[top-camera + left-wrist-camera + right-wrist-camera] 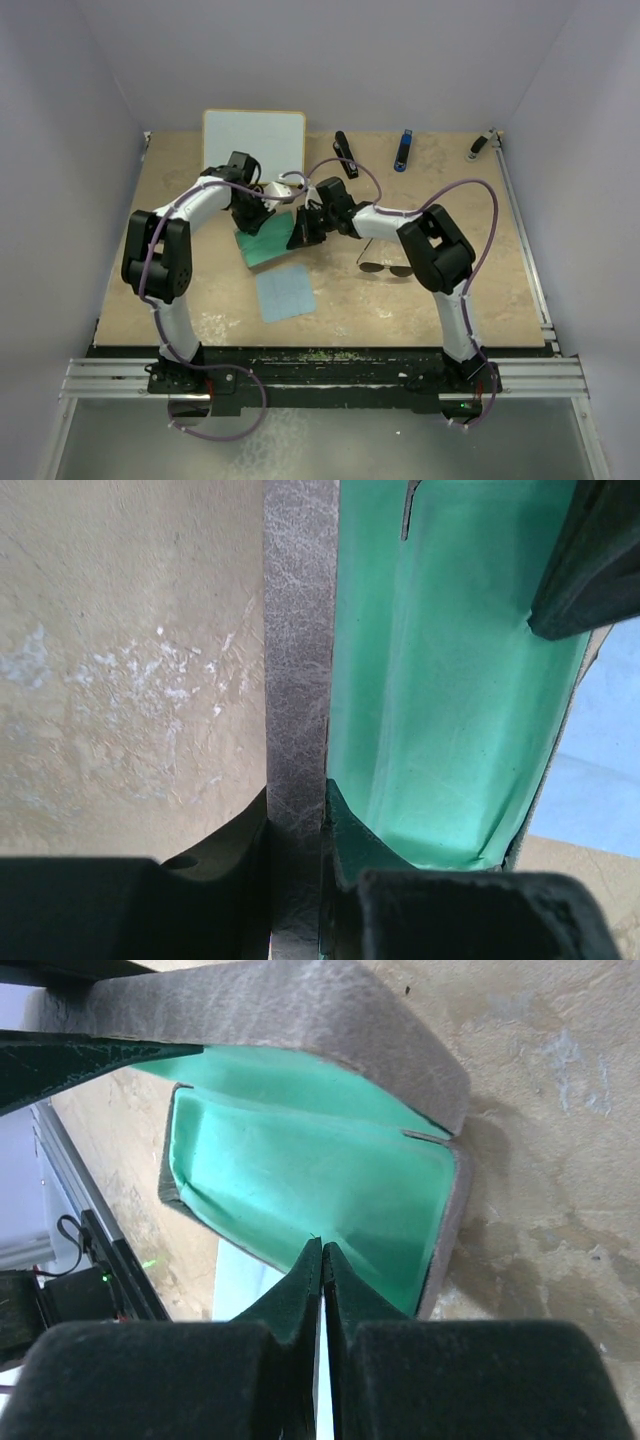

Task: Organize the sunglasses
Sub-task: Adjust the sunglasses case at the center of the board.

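The sunglasses (385, 265) lie on the table right of centre, beside the right arm, with no gripper touching them. The grey case (262, 245) stands open, its green lining (300, 1160) showing. My left gripper (297, 800) is shut on the case's grey wall (297, 680), one finger on each side of it. My right gripper (320, 1245) is shut with nothing between its fingers, and its tips sit at the lining near the case's lower edge. In the top view the left gripper (252, 215) and the right gripper (300, 235) are apart at the case.
A light-blue cloth (285, 294) lies just in front of the case. A white board (253, 140) lies at the back left. A black marker (345, 153), a blue stick (403, 150) and a small dark item (480, 146) lie along the back.
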Controlling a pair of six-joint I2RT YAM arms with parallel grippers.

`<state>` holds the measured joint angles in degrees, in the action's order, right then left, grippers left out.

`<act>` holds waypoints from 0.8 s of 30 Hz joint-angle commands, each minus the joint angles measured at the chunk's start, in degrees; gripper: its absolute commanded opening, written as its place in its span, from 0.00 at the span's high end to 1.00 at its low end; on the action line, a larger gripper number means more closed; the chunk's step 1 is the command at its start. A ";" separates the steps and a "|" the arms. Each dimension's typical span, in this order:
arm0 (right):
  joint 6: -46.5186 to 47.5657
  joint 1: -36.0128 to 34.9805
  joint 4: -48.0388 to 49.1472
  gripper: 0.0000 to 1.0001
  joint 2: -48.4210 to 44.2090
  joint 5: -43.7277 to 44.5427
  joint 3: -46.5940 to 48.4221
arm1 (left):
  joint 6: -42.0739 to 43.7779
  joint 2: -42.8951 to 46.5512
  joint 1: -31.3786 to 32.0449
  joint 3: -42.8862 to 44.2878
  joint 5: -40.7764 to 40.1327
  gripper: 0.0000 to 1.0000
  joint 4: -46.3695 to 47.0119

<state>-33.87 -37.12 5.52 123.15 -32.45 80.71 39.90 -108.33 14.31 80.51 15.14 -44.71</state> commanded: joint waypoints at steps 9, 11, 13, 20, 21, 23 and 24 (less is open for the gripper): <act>0.82 0.79 0.90 0.56 -9.32 -0.92 -4.23 | 6.42 3.91 7.01 2.13 -15.18 0.96 13.29; 0.78 1.01 0.67 0.55 -11.36 -0.42 -5.15 | 6.94 3.09 7.67 2.67 -16.92 0.96 14.07; 2.51 1.00 -2.07 0.54 -14.14 1.28 -5.83 | 7.41 2.32 8.33 3.03 -18.38 0.96 14.48; 6.34 1.07 -8.83 0.52 -20.39 6.38 -9.07 | 8.55 0.93 9.84 2.64 -20.26 0.93 18.45; 6.45 1.02 -8.88 0.52 -20.48 6.30 -9.65 | 8.65 0.70 10.05 2.72 -20.43 0.92 18.89; 6.24 1.05 -8.66 0.52 -20.25 6.02 -10.91 | 8.62 0.14 10.73 2.82 -21.49 0.86 19.63; 6.08 1.01 -8.42 0.52 -20.05 5.87 -11.44 | 8.64 -0.16 11.05 2.93 -22.15 0.85 19.90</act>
<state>-30.15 -35.44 -1.39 103.42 -27.31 71.46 47.40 -108.03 23.86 81.10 -4.10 -29.17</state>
